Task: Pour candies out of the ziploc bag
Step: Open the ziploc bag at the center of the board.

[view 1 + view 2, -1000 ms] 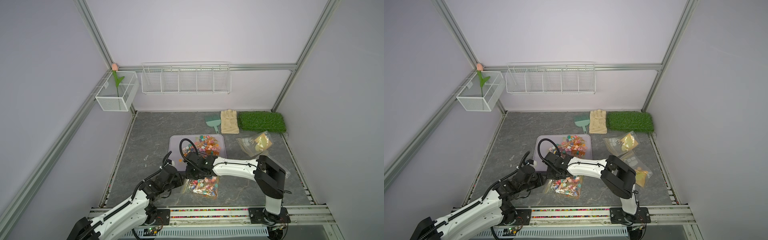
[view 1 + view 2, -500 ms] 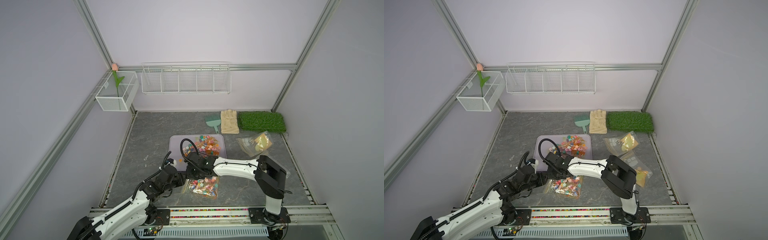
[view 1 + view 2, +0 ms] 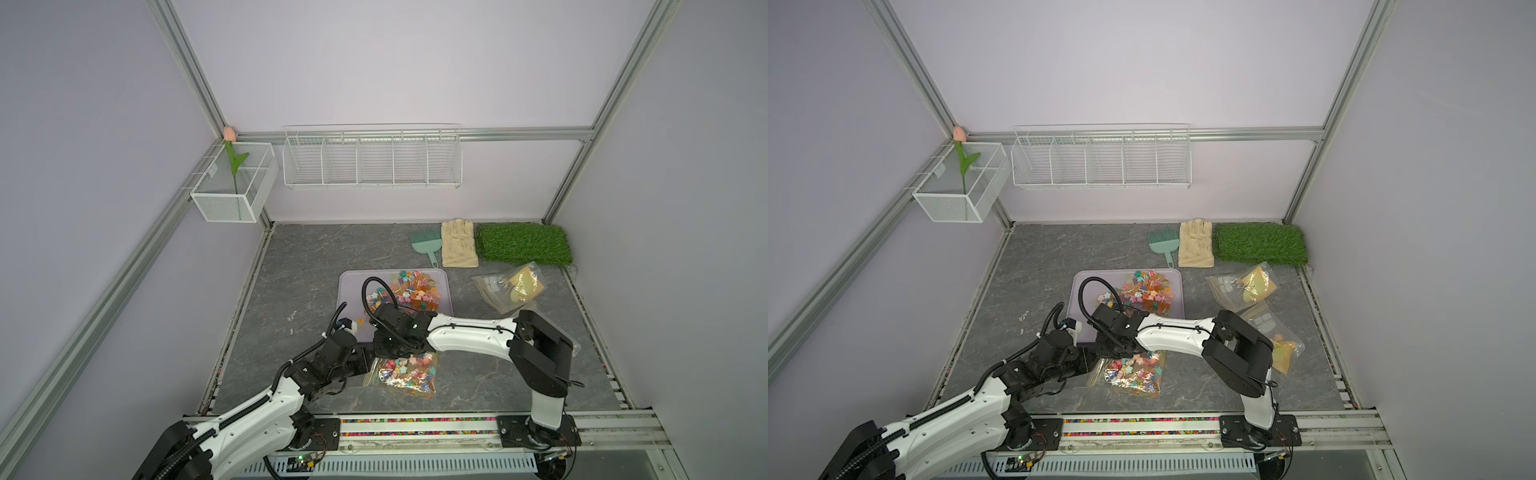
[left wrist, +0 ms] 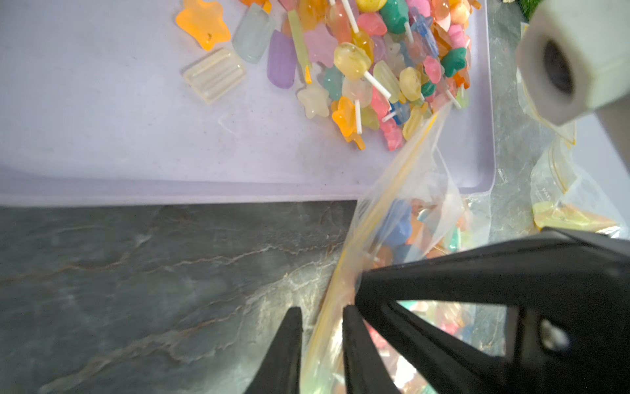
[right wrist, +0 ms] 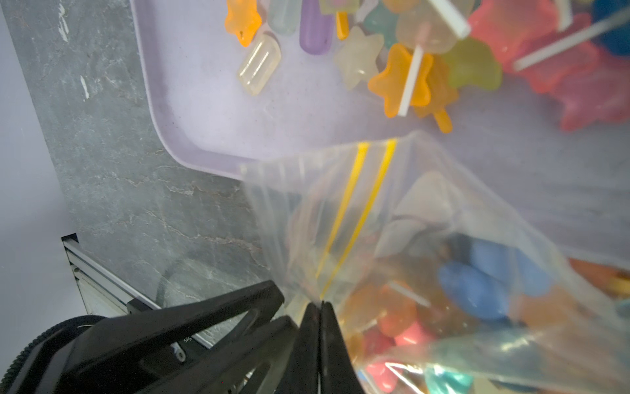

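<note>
A clear ziploc bag [image 3: 409, 372] [image 3: 1133, 374] with a yellow zip lies on the table just in front of a lilac tray [image 3: 353, 286]. Coloured candies [image 5: 477, 290] on white sticks fill the bag. A heap of more candies [image 3: 411, 291] [image 4: 375, 61] lies on the tray. My right gripper [image 5: 319, 303] [image 3: 388, 351] is shut on the bag's edge by the zip. My left gripper [image 4: 322, 308] [image 3: 365, 359] stands beside it. Its jaws are narrowly open, with the bag's zip edge [image 4: 402, 204] between them.
Two more ziploc bags [image 3: 513, 286] [image 3: 1279, 349] lie at the right, one partly under my right arm. At the back are a green brush [image 3: 424, 241], a glove [image 3: 457, 243] and a grass mat [image 3: 521, 243]. Wire baskets [image 3: 372, 160] hang on the wall.
My left gripper's fingers have drawn closer together around the bag's zip edge. The right gripper keeps its hold, and the bag lies where it was.
</note>
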You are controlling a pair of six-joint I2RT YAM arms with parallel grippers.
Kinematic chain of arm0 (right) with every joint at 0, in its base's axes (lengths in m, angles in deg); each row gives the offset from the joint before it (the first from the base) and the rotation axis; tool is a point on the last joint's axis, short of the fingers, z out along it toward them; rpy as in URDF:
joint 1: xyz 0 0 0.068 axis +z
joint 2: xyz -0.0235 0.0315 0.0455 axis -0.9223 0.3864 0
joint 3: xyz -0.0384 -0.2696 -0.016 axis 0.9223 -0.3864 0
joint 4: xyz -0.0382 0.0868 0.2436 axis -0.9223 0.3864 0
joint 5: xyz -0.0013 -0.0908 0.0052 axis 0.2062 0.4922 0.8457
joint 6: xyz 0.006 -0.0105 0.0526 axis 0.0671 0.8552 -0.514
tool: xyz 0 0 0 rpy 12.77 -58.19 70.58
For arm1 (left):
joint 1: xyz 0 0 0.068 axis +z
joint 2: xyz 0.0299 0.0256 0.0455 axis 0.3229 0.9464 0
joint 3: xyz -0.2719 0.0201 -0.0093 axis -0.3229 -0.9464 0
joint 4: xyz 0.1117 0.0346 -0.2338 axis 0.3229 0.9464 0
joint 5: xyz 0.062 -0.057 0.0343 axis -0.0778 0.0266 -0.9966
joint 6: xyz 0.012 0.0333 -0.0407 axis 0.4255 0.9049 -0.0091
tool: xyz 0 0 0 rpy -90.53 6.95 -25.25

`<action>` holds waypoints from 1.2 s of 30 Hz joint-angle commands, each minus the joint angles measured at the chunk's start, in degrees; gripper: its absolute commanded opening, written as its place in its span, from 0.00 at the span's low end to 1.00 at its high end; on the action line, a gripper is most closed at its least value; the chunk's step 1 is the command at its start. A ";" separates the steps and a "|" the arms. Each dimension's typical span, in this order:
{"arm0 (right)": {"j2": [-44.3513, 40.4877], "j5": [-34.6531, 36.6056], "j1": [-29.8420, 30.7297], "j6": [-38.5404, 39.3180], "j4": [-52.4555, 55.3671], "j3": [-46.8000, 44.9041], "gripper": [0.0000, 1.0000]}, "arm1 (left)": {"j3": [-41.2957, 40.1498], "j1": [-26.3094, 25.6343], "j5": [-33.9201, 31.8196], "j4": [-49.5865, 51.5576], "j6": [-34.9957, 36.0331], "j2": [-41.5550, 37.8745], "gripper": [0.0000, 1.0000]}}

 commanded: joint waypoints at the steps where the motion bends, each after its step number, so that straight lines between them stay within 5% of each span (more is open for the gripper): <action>1: -1.76 -0.19 -0.31 -0.24 0.10 -1.27 0.07 | -0.14 0.26 -0.28 0.03 0.60 0.29 0.20; 16: -1.87 0.03 -0.55 -0.60 -0.15 -1.40 0.07 | 0.40 0.26 1.95 -1.77 1.80 4.42 0.01; 25: -1.57 0.15 -0.92 -0.98 -0.51 -1.36 0.07 | 0.92 0.24 2.26 -0.14 0.84 2.20 0.00; 36: -0.95 0.24 -1.01 -1.07 -0.95 0.18 0.32 | 0.57 0.27 1.81 1.47 -0.08 -1.12 0.00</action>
